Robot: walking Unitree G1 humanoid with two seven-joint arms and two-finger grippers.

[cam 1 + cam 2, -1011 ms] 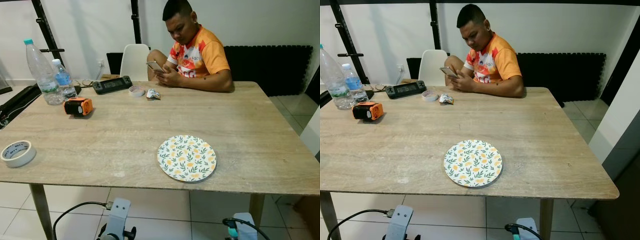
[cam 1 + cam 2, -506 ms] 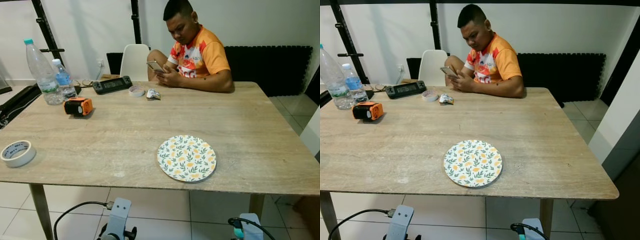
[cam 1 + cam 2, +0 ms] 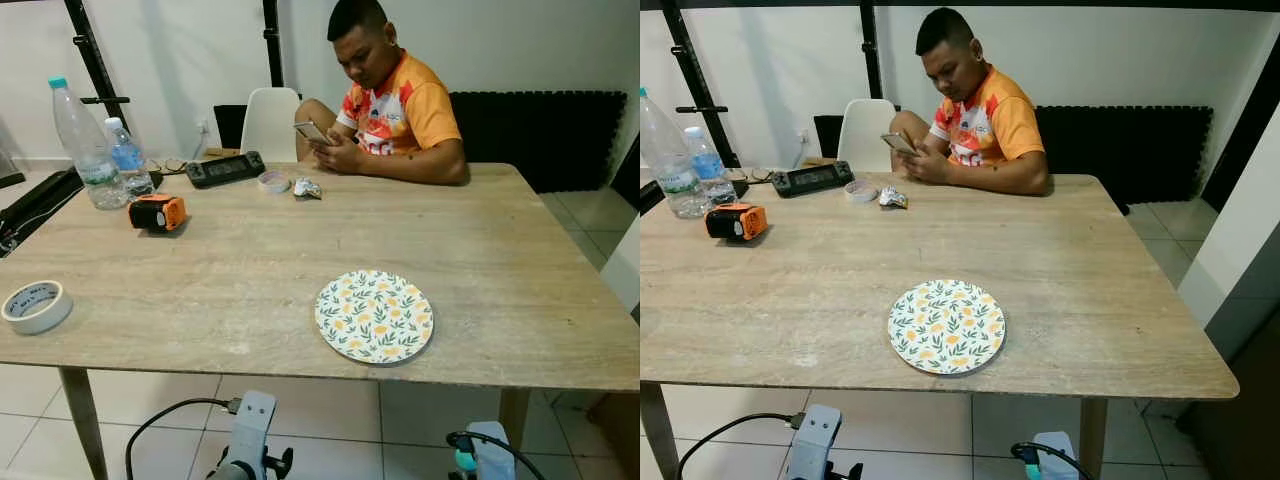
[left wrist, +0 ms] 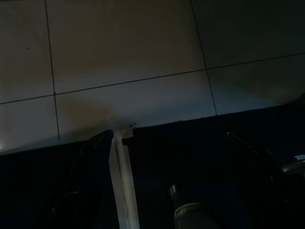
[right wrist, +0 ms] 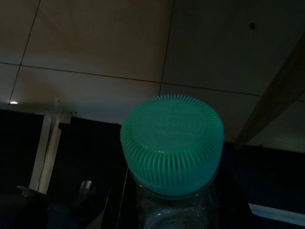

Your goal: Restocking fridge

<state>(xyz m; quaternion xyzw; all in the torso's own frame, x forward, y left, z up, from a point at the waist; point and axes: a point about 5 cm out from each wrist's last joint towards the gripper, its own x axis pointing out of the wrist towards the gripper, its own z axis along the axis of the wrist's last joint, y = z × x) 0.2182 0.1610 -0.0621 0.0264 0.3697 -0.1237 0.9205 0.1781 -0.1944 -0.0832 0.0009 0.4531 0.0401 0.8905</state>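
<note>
A: Bottle (image 5: 171, 152), clear body with green ribbed cap; seen in the right wrist view straight along the claw; I take it as pinched by the right claw (image 3: 468, 462), though the fingers themselves are too dark to see; arm low, below the worktop (image 3: 250, 250) edge.

B: Left claw (image 4: 167, 191)?

A: Two dark fingers visible in the left wrist view, set apart with nothing between them; pointed at floor tiles (image 4: 119, 47); arm hanging low in front of the worktop.

B: What is on the worktop?

A: Floral plate (image 3: 374, 316) near the front edge, nothing on it; tape roll (image 3: 36, 306) at the left front corner; two water bottles (image 3: 82, 140) and an orange device (image 3: 157, 212) at far left; a second, smaller tape roll (image 3: 272, 181) and a black controller (image 3: 224, 169) at the far side; a person (image 3: 385, 100) seated there, looking at a phone (image 3: 310, 131).

B: Progress?

A: Judged early; one item in hand, no fridge in the frames; carrying it to the fridge, opening the door and shelving it all appear left to do.
</note>
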